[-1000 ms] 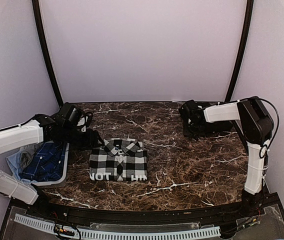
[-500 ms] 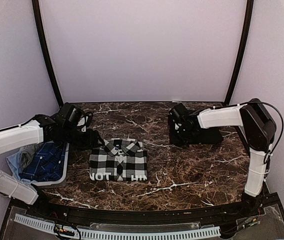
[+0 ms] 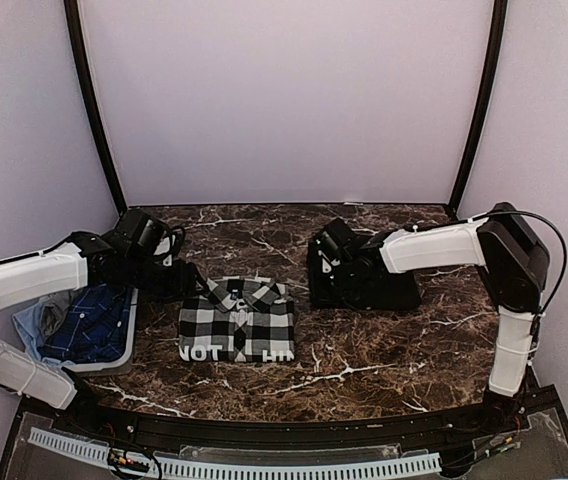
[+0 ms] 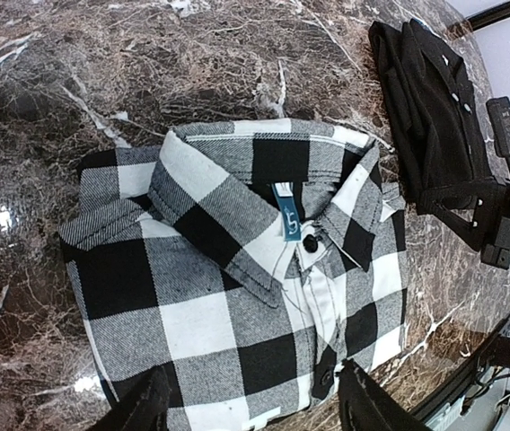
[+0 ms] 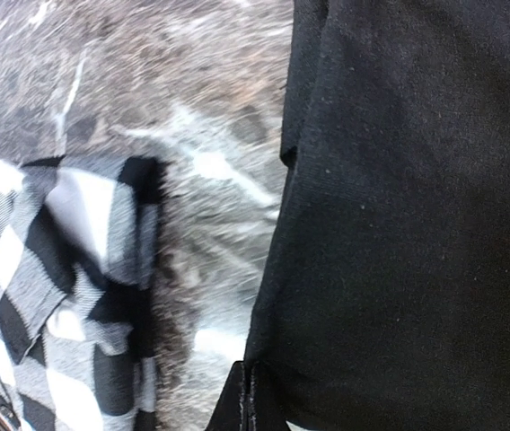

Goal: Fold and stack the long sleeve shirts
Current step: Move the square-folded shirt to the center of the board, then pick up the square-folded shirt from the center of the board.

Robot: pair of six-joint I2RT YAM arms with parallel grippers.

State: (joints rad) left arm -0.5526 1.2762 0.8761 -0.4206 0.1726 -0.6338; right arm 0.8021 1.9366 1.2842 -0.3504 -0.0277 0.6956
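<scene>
Your left hand (image 3: 186,276) is hovering spread by the collar of the folded checked shirt (image 3: 236,320), which is lying mid-tabletop (image 3: 384,350). Your right hand (image 5: 248,397) is pinching the black shirt (image 3: 372,285) at its edge, fingertips pressed together. Dark cloth is filling about the right half of that wrist view, with the fingertips visible at the bottom. Your left arm is covering part of the basket (image 3: 102,366).

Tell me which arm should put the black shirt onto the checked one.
Right. The right pincer is shut on the black shirt, close beside the checked shirt; the left pincer hangs open, holding nothing.
</scene>
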